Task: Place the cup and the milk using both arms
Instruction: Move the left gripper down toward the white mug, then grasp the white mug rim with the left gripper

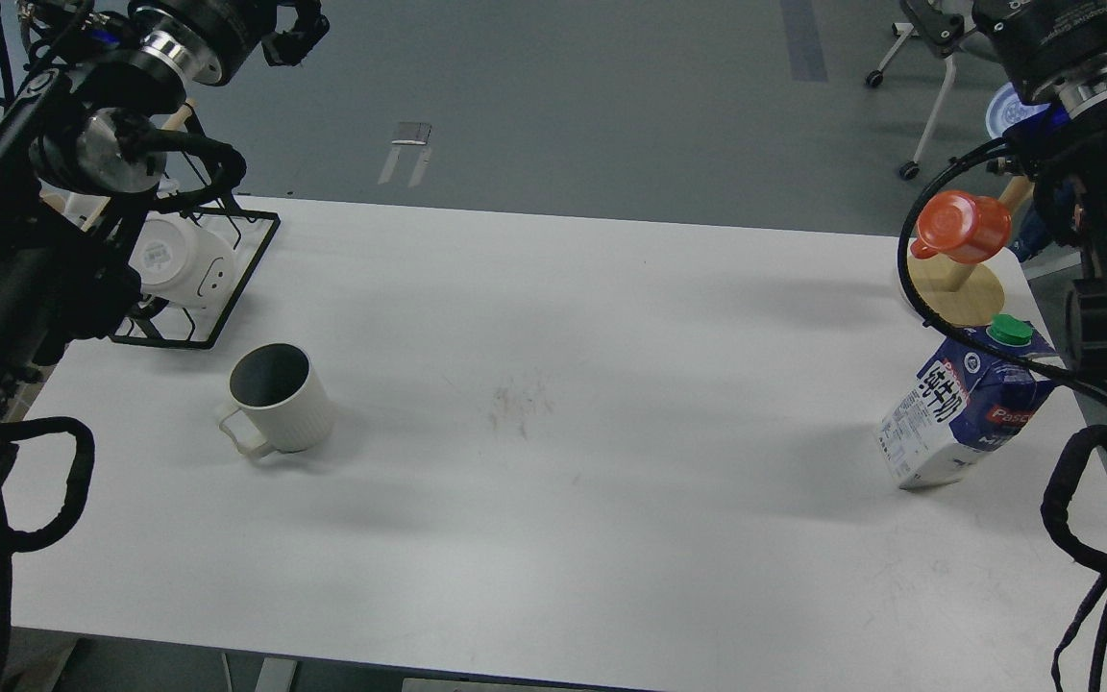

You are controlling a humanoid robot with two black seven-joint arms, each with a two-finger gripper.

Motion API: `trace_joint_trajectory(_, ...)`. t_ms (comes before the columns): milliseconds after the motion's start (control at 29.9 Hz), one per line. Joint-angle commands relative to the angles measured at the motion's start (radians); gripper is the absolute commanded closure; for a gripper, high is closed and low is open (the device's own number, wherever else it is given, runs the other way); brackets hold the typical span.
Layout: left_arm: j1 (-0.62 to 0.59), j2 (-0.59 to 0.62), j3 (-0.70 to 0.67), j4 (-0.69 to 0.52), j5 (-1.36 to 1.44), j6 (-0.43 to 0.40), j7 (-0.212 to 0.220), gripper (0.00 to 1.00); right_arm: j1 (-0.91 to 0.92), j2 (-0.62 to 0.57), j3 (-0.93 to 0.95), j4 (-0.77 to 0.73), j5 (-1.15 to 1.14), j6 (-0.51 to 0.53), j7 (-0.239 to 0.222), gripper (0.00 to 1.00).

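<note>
The cream ribbed cup point(282, 397) stands upright on the white table point(553, 461) at the left, with its handle toward the front left. The blue and white milk carton point(965, 408) with a green cap stands at the right edge, behind a black cable of my right arm. My left gripper point(292, 34) is high at the top left, far above and behind the cup; it holds nothing, and its dark fingers cannot be told apart. My right gripper point(1053, 24) is at the top right, above the carton, with its fingers cut off by the frame edge.
A black wire rack point(227, 288) with a white smiley-face mug point(179, 258) stands at the back left. An orange cup point(965, 227) hangs on a wooden stand point(959, 293) at the back right, just behind the carton. A wheeled chair stands on the floor beyond.
</note>
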Motion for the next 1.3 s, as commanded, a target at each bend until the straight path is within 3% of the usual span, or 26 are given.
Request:
trace_joint_trajectory(0,0.000,-0.001,0.000,-0.008,-0.003,-0.001,0.000,0.02,-0.005,-0.002,0.000,0.001,0.000,0.000,-0.001,0.00)
trace_joint_trajectory(234,0.001,-0.007,0.001,-0.073,0.000,-0.020,-0.003,0.02,-0.008,-0.025,0.008,0.007,0.000,0.000,0.000,0.00)
trace_joint_trajectory(401,0.093,0.040,0.017,-0.203,0.000,-0.001,-0.006,0.02,-0.014,-0.071,0.012,0.004,0.000,0.000,-0.001,0.00)
trace_joint_trajectory(468,0.153,0.106,0.040,-0.324,0.009,0.041,-0.006,0.02,-0.020,-0.078,0.012,0.005,0.000,0.000,-0.001,0.00)
trace_joint_trajectory(635,0.305,0.261,0.081,-0.517,0.017,0.054,-0.014,0.02,-0.034,-0.080,0.012,0.007,0.000,0.000,-0.001,0.00)
trace_joint_trajectory(802,0.492,0.469,0.086,-0.752,0.141,0.016,-0.026,0.05,-0.047,-0.080,0.014,0.007,0.001,0.000,0.000,0.00)
trace_joint_trajectory(836,0.538,0.517,0.084,-0.795,0.205,-0.006,-0.054,0.07,-0.050,-0.082,0.014,0.007,0.001,0.000,0.000,0.00)
trace_joint_trajectory(936,0.629,0.598,0.087,-0.838,0.377,-0.065,-0.132,0.08,-0.059,-0.083,0.014,0.013,0.001,0.000,0.000,0.00)
trace_joint_trajectory(1103,0.716,0.669,0.113,-0.840,0.719,-0.119,-0.145,0.10,-0.080,-0.083,0.020,0.039,0.001,0.000,0.002,0.00)
trace_joint_trajectory(1270,0.750,0.685,0.147,-0.827,1.000,-0.121,-0.145,0.11,-0.109,-0.083,0.041,0.068,0.001,0.000,0.002,0.00)
